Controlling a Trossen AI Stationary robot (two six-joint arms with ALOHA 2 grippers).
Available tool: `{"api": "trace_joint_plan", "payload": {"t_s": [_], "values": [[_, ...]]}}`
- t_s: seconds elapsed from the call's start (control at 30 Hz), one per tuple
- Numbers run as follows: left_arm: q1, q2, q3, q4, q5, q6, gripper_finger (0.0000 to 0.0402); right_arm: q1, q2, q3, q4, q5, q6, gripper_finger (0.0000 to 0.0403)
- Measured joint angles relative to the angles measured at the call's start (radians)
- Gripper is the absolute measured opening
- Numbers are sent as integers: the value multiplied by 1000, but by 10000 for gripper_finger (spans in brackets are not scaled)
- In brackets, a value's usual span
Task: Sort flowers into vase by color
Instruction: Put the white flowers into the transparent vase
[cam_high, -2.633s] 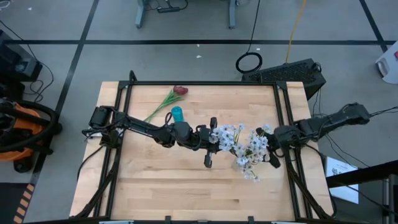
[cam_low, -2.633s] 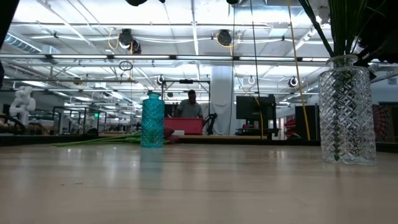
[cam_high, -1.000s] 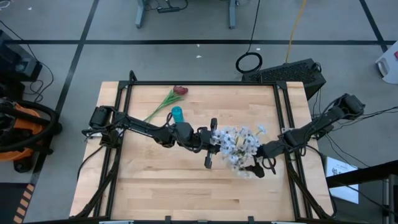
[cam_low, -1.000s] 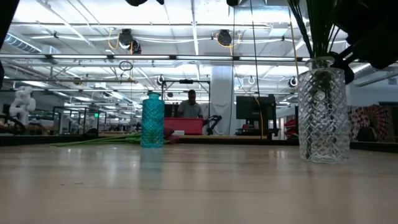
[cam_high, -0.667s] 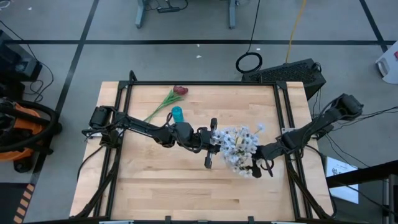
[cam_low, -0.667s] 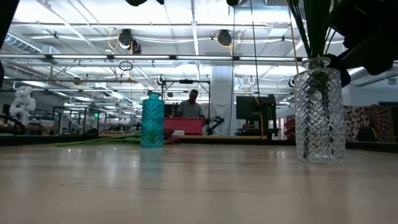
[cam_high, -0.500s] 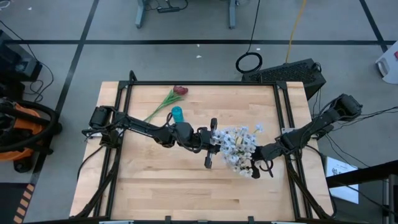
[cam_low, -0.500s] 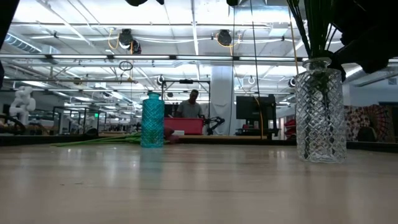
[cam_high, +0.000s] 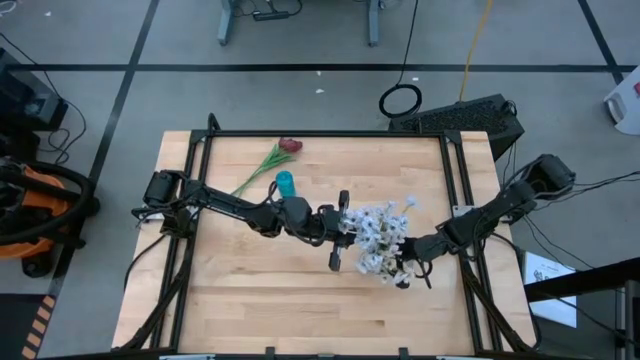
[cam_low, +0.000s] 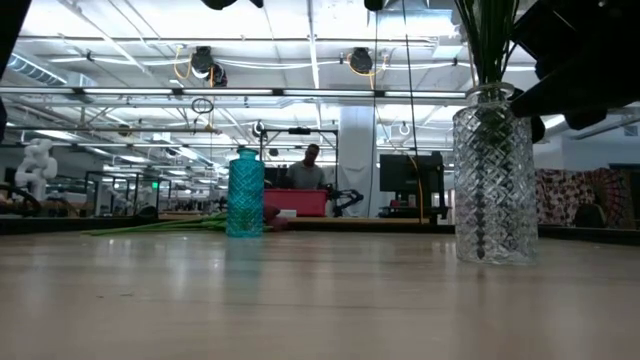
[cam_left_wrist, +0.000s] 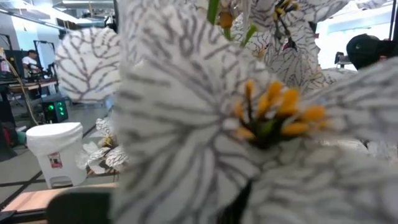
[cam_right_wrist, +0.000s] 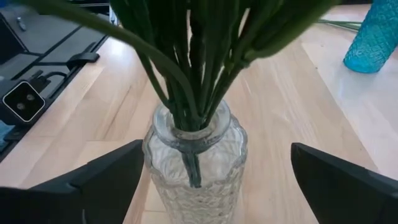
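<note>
The right tool (cam_right_wrist: 199, 180) stands fully open with one finger on each side of the clear glass vase (cam_right_wrist: 196, 158), gripping nothing; the left tool (cam_high: 338, 222) is closed, just at 9 o'clock of the white flowers (cam_high: 383, 238) standing in that vase. Risk: the vase carries tall stems and is judged top-heavy, so uneven finger contact, or the left tool snagging the blossoms, can tip or skid it across the worktop (cam_high: 300, 300). The red flower (cam_high: 268, 160) lies unsorted at 11 o'clock of the blue vase (cam_high: 285, 183), well apart.
</note>
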Motion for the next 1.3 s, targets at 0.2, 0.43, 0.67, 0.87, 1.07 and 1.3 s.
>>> {"api": "trace_joint_plan", "payload": {"t_s": [0.2, 0.43, 0.67, 0.87, 1.07, 1.3], "values": [[0, 0, 0, -14, 0, 4, 21, 0, -4, 0, -3, -13, -16, 394], [0, 0, 0, -17, 48, 6, 21, 0, -87, 0, -157, -40, 9, 400], [0, 0, 0, -17, 48, 28, 21, 0, -209, 0, -359, -38, 83, 400], [0, 0, 0, -16, 49, 49, 21, 0, -354, 0, -391, -48, 106, 400], [-7, 0, 0, -17, 49, 49, 21, 0, -435, 0, -512, -59, 148, 400], [-14, 0, 0, -34, 49, 50, 21, 0, -435, -103, -401, -63, 216, 394]]}}
